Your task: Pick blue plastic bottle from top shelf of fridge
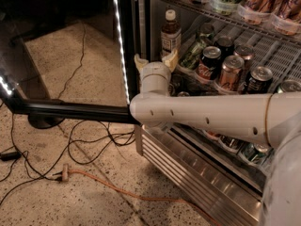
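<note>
**White arm at the open fridge, gripper spread just short of the bottle**

White and tube-shaped, the robot's arm [207,117] comes in from the right edge and runs across the front of the fridge [144,22]. It bends upward at a rounded wrist by the door opening. The gripper [155,61] sits on top of that wrist, pointing into the cabinet. Its two pale yellow fingers [140,63] are spread apart and hold nothing.

The plastic bottle [170,32] stands upright at the left end of a wire shelf [282,55], close to the cabinet's door post. It has dark brown contents, a white screw cap and a pale label. Its base shows just above the finger nearer the cans, and whether that finger touches it cannot be told.

To the right of the bottle stand several drinks:
- a tilted green can [193,55]
- a dark cola can [210,61]
- a copper-coloured can [230,72]
- a black can [258,79]

An upper shelf [211,14] above them carries more drinks, cut off by the top edge.

The glass door [70,109] is swung open to the left. A white LED strip [120,41] glows along its black frame. Under the cabinet runs the ribbed stainless-steel base [188,166]. An orange cable [108,186] and thin black cables [75,145] trail over the speckled floor [56,206].
</note>
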Robot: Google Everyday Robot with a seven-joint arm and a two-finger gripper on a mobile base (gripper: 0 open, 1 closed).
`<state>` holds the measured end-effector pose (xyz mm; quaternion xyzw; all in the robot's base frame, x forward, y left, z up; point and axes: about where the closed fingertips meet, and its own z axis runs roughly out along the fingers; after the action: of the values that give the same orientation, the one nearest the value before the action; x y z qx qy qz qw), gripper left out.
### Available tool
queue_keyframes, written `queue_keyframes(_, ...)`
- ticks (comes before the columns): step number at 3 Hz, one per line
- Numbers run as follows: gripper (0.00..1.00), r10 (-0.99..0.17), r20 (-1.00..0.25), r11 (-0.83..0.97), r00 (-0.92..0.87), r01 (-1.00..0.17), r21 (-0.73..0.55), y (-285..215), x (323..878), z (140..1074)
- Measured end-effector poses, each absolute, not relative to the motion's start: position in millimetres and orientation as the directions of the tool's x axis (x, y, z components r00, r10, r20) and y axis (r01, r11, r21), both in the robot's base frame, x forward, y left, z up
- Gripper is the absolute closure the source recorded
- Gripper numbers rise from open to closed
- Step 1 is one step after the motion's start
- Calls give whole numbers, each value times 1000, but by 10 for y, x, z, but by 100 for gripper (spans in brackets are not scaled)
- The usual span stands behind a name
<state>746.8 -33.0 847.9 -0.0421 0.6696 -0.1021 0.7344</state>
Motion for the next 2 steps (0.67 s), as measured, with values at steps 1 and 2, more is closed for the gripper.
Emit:
queue_keyframes(1, 21, -200, -976, 976, 82, 108, -191, -320, 7556, 8467)
queue_keyframes(2, 22, -196, -977, 974, 82, 128, -185, -342, 7610, 8460)
